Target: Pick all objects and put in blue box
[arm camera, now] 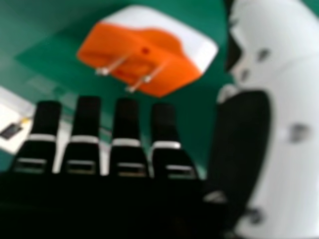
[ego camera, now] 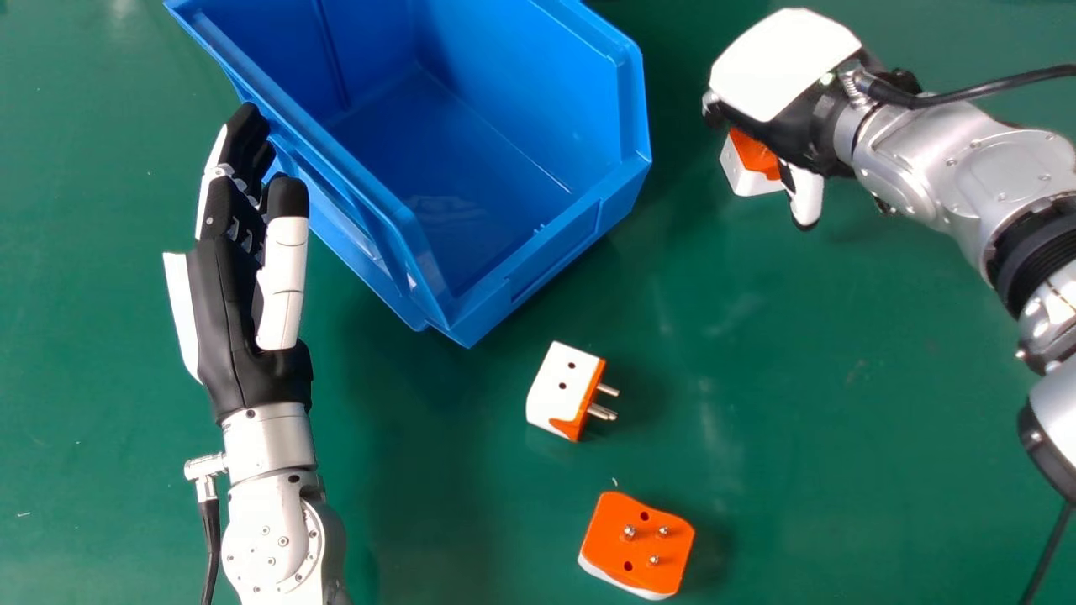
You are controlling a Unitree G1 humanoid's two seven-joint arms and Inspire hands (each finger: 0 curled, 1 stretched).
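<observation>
Over 1 adapter (ego camera: 743, 173), the right hand (ego camera: 783, 69) hangs palm-down, fingers and thumb spread.

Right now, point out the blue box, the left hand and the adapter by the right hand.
Blue box (ego camera: 466, 172), head view: bare inside floor.
Left hand (ego camera: 225, 302), head view: black palm.
Adapter (arm camera: 154, 47), right hand view: orange face.

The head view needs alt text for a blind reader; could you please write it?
Empty blue box on a green table; two orange-and-white adapters nearer; right hand over a third, left hand beside the box.
</observation>
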